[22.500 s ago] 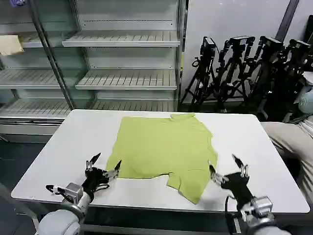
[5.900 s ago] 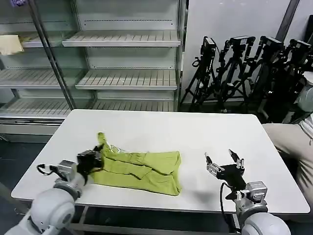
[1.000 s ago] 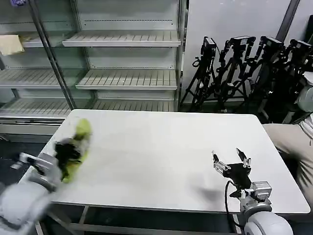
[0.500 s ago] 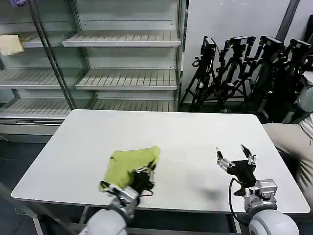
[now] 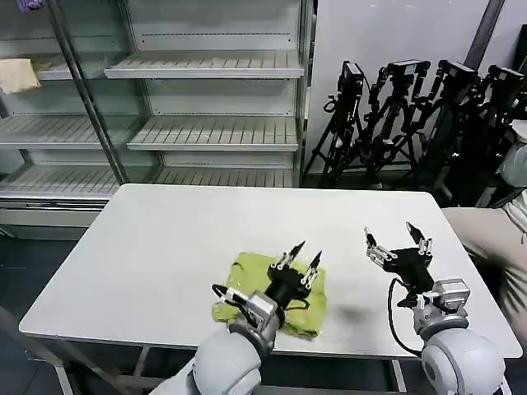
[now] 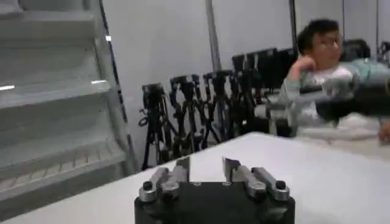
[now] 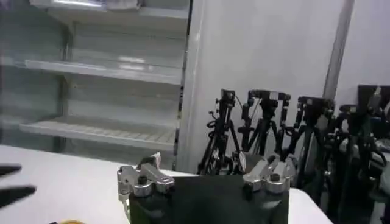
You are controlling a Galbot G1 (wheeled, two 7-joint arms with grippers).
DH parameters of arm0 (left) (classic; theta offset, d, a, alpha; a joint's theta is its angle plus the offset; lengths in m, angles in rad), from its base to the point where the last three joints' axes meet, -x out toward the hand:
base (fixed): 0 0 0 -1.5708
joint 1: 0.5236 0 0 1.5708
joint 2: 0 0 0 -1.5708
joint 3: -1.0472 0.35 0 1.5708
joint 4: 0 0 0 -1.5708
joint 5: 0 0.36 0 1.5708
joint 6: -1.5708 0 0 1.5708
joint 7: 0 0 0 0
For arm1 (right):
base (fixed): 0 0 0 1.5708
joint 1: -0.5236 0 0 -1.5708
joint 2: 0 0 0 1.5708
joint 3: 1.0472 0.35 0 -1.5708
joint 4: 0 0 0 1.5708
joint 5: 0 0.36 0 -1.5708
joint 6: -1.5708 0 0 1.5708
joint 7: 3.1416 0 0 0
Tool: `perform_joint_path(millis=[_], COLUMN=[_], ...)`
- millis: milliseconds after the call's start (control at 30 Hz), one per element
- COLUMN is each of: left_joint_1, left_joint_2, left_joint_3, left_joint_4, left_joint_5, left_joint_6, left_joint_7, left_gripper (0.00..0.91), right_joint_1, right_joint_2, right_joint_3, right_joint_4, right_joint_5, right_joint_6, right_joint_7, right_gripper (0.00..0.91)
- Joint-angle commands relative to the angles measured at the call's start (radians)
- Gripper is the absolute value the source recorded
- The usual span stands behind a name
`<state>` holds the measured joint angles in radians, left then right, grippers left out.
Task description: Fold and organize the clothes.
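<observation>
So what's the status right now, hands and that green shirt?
Left gripper open, raised just over the shirt. Right gripper open, idle above the table. Shirt folded small near the front edge. Nothing in the way.

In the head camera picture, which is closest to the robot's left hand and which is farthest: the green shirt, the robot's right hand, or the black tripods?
1. The green shirt: folded on the table right under the open left hand.
2. The right hand: open, hovering over the table's right side.
3. The black tripods: farthest, on the floor beyond the table, at the right rear.
</observation>
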<state>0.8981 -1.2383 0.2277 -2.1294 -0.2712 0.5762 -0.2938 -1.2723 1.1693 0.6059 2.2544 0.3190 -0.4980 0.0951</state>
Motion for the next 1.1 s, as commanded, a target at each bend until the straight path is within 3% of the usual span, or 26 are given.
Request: perform_joint_path(millis=[33, 167, 233, 333, 467, 567, 767, 1100], left_joint_1=[-0.107, -0.016, 0.053, 0.121, 0.177, 0.196, 0.213, 0.266], left_joint_2=[0.090, 0.262, 0.312, 0.340, 0.334, 0.325, 0.315, 0.319], left_joint_3=[-0.205, -0.417, -0.527, -0.636, -0.704, -0.713, -0.708, -0.690], left_joint_4=[0.003, 0.098, 0.148, 0.190, 0.204, 0.204, 0.212, 0.165], left_joint_5=[-0.178, -0.122, -0.059, -0.051, -0.037, -0.011, 0.028, 0.133], left_joint_6=[-0.006, -0.093, -0.174, -0.217, -0.244, -0.257, -0.269, -0.387], left_joint_7=[-0.034, 0.099, 0.204, 0.260, 0.271, 0.276, 0.278, 0.306], left_gripper=[0.907, 0.907, 0.907, 0.907, 0.907, 0.907, 0.907, 0.907], right_joint_1=[0.059, 0.063, 0.067, 0.077, 0.082, 0.081, 0.067, 0.027], right_joint_2=[-0.008, -0.001, 0.006, 0.014, 0.013, 0.005, 0.003, 0.025], right_joint_3=[-0.006, -0.012, -0.016, -0.026, -0.033, -0.024, 0.005, 0.038], right_joint_4=[-0.033, -0.061, -0.083, -0.111, -0.127, -0.131, -0.141, -0.138], right_joint_5=[0.014, 0.012, 0.006, -0.005, -0.029, -0.096, -0.095, -0.176], right_joint_6=[0.005, 0.011, 0.021, 0.028, 0.041, 0.028, 0.048, 0.163], right_joint_7=[-0.008, -0.011, -0.019, -0.025, -0.036, -0.080, -0.110, -0.154], right_gripper=[0.907, 0.907, 0.907, 0.907, 0.907, 0.907, 0.907, 0.907])
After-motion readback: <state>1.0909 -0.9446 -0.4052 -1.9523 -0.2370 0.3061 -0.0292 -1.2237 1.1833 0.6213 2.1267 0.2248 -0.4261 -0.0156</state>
